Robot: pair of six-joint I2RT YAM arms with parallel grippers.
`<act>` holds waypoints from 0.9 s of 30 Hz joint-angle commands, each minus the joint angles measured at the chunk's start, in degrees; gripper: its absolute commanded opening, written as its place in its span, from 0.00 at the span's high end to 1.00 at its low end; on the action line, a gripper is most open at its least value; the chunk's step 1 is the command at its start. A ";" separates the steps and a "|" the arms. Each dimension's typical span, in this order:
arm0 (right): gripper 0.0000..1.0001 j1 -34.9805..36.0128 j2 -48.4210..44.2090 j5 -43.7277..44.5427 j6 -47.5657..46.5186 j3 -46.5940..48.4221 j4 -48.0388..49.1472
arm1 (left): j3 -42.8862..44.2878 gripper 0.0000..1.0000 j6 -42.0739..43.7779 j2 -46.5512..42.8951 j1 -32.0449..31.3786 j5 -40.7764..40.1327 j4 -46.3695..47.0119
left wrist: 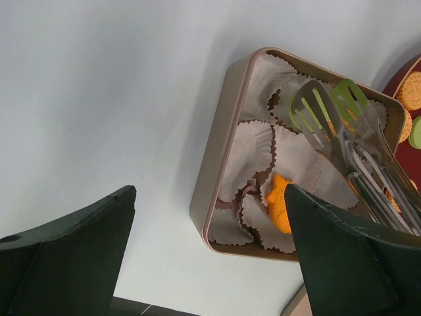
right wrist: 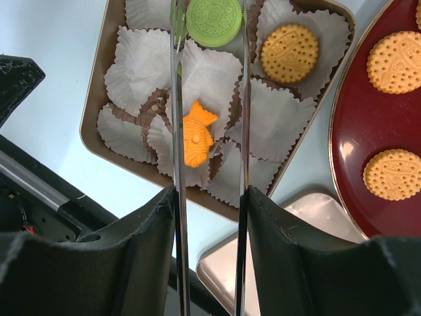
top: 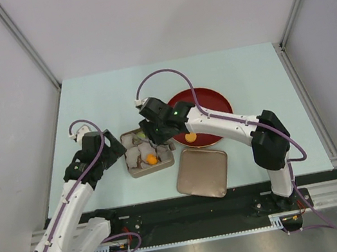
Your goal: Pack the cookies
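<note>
Right hand (right wrist: 209, 214) is clamped on a pair of tongs (right wrist: 176, 118). Out past its fingers the tips are spread around a green cookie (right wrist: 214, 21) in the tin (right wrist: 97, 108). Two orange cookies (right wrist: 289, 52) lie in there underneath. Left hand (left wrist: 209, 194) hangs wide open, with the tin just ahead of it.

The top camera looks steeply down from behind the arms over the whole table (top: 244, 73), the left wrist camera faces the tin (left wrist: 214, 197) obliquely from nearby, and the right wrist camera looks down along the tongs (right wrist: 179, 164) from closer still, all three sharing that tin.
</note>
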 commanded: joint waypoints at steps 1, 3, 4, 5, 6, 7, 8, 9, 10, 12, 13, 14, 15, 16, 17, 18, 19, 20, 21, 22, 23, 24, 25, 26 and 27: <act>0.50 -0.31 -2.99 1.28 -0.33 0.38 2.87 | -0.26 0.00 0.36 -0.45 0.53 -0.62 0.62; 0.50 -0.31 -2.81 1.19 -0.24 0.46 2.96 | -0.26 0.00 0.36 -0.45 0.53 -0.71 0.53; 0.50 -0.31 -2.72 1.19 -0.24 0.46 3.22 | -0.26 0.00 0.36 -0.71 0.53 -0.71 0.44; 0.50 -0.22 -2.55 1.19 -0.15 0.55 3.49 | -0.35 0.00 0.36 -0.80 0.53 -0.80 0.44; 0.50 -0.22 -2.37 1.19 -0.07 0.55 3.58 | -0.35 0.00 0.28 -0.89 0.53 -0.80 0.36; 0.50 -0.13 -2.37 1.11 0.02 0.64 3.66 | -0.35 0.00 0.45 -0.89 0.53 -0.80 0.27; 0.50 -0.22 -2.29 1.11 0.11 0.73 3.66 | -0.35 0.00 0.36 -0.98 0.53 -0.80 0.27; 0.50 -0.13 -2.37 1.37 0.11 0.73 3.66 | -0.26 0.00 0.45 -1.07 0.53 -0.88 0.27; 0.50 -0.13 -2.89 1.72 0.20 0.64 3.58 | -0.26 0.00 0.36 -1.07 0.53 -0.88 0.18; 0.50 -0.22 -3.77 3.03 0.46 0.38 3.32 | -0.17 0.00 0.45 -0.89 0.53 -0.88 0.27; 0.50 -0.22 -5.08 3.39 0.37 0.20 3.31 | -0.17 0.00 0.45 -0.89 0.53 -0.80 0.18; 0.50 -0.39 -6.05 4.52 0.11 -0.41 3.14 | -0.17 0.00 0.45 -0.80 0.53 -0.80 0.27; 0.50 -0.92 -6.93 5.23 0.02 -0.85 2.35 | -0.08 0.00 0.45 -0.63 0.53 -0.80 0.35; 0.50 -1.36 -9.29 5.85 -0.07 -1.46 2.00 | 0.00 0.00 0.45 -0.63 0.53 -0.71 0.27; 0.50 -1.88 -10.53 6.90 -0.24 -2.43 1.73 | 0.01 0.00 0.45 -0.71 0.53 -0.71 0.35; 0.49 -3.63 -11.85 7.26 -0.24 -4.70 1.30 | 0.01 0.00 0.45 -0.63 0.53 -0.71 0.36; 0.49 -4.69 -15.00 7.61 -0.24 -6.46 1.12 | 0.01 0.00 0.54 -0.45 0.53 -0.71 0.27; 0.49 -5.92 -16.33 7.78 -0.24 -8.13 1.12 | -0.08 0.00 0.54 -0.54 0.53 -0.53 0.53; 0.50 -7.24 -17.83 7.70 -0.50 -9.80 1.20 | -0.17 0.00 0.54 -0.45 0.53 -0.53 0.62; 0.50 -9.86 -18.97 7.44 -0.51 -13.30 1.20 | -0.17 0.00 0.45 -0.45 0.53 -0.36 0.71; 0.50 -10.84 -20.81 7.35 -0.77 -14.81 1.12 | -0.34 0.00 0.54 -0.28 0.53 -0.10 0.88; 0.50 -11.64 -21.44 7.61 -1.20 -16.39 1.03 | -0.35 0.00 0.54 -0.02 0.53 -0.09 0.97; 0.50 -12.86 -21.97 7.96 -1.47 -18.85 1.12 | -0.26 0.00 0.45 -0.01 0.53 -0.01 0.97; 0.50 -13.31 -22.67 8.31 -1.56 -19.92 1.12 | -0.26 0.00 0.54 0.16 0.53 0.08 0.97; 0.50 -13.49 -22.94 8.75 -1.56 -20.80 1.12 | -0.17 0.00 0.62 0.25 0.53 0.17 1.06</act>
